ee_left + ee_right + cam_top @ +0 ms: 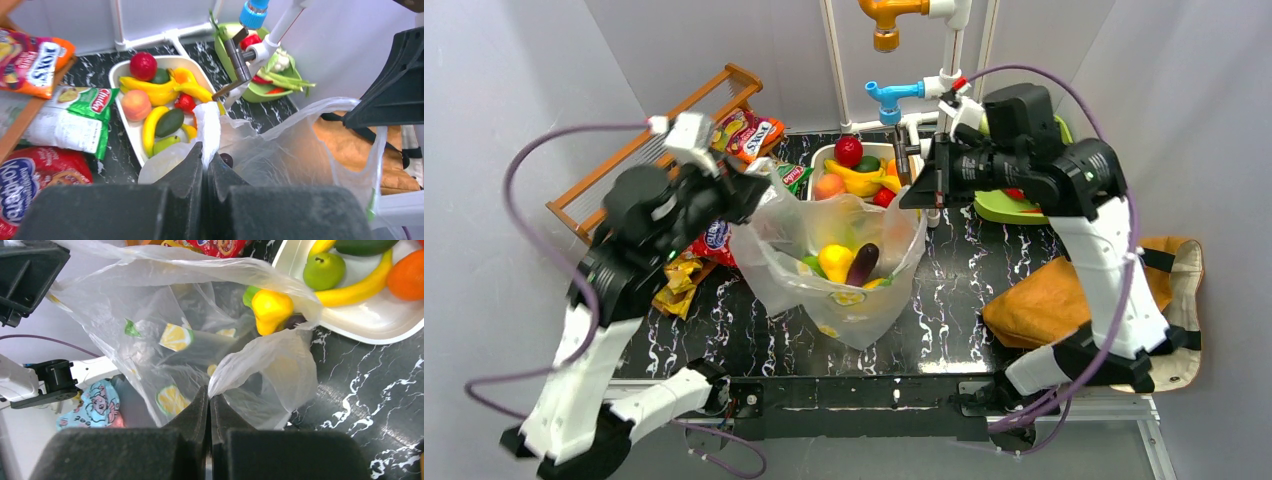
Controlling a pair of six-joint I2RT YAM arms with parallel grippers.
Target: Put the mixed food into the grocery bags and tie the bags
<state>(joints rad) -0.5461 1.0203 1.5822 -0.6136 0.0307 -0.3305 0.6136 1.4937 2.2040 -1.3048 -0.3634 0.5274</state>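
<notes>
1. Nearest the lens in the left wrist view, the left gripper (pixel 205 150) has its jaws pressed together on one twisted handle (pixel 208 122) of the clear plastic bag (pixel 300 145).
2. At the far left, snack packets (pixel 746 133) lie on the wooden rack (pixel 614 180) and on the table, outside any bag.
3. In the centre, the bag stands open between the two grippers. It holds only a few pieces, among them a yellow fruit (pixel 835 262) and a dark purple one (pixel 862 265).
4. Just behind it, the white tray (pixel 819 160) is well stocked with a red apple (pixel 848 151), bananas (pixel 864 180) and more.
5. The right gripper (pixel 209 395) pinches the bag's other handle (pixel 260 360), jaws closed on the film.
6. At the near right, the tan tote (pixel 1049 300) lies slumped, with no food visible in it.
7. Judged overall, the task is at an early-to-middle stage. One bag is partly filled with both handles gathered, apparently for tying. No knot is made, and most of the food and the tote remain.
</notes>
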